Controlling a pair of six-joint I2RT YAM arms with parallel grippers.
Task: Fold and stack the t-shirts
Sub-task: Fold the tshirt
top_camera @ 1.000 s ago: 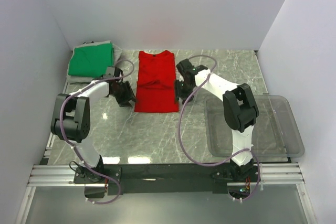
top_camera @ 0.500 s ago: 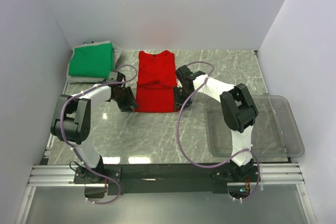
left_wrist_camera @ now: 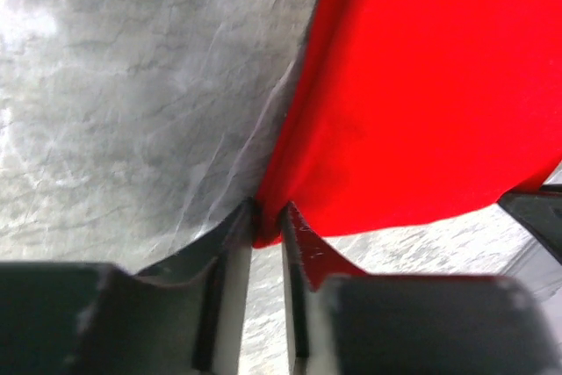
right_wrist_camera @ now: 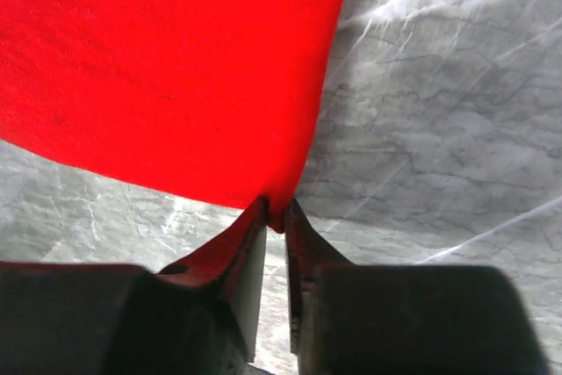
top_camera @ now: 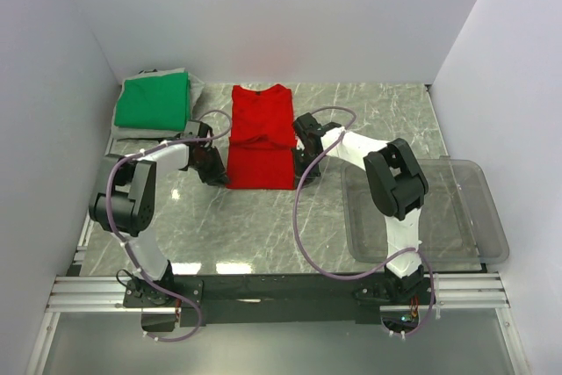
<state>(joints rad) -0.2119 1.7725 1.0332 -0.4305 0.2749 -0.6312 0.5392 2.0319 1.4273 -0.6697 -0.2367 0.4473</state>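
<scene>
The red t-shirt (top_camera: 262,138) lies folded into a long strip on the marble table, collar at the far end. My left gripper (top_camera: 223,178) is shut on its near left corner (left_wrist_camera: 268,230). My right gripper (top_camera: 297,173) is shut on its near right corner (right_wrist_camera: 277,212). Both corners are pinched between the fingertips just above the table. The green t-shirt (top_camera: 154,100) lies folded at the far left corner of the table, apart from both grippers.
A clear plastic bin (top_camera: 421,212) stands at the right, near the right arm's base. White walls close the table at the back and both sides. Bare marble (top_camera: 255,226) lies between the red shirt and the arm bases.
Both grippers have closed in on the red shirt's near corners and now pinch them. The shirt's near hem has stayed almost where it was.
</scene>
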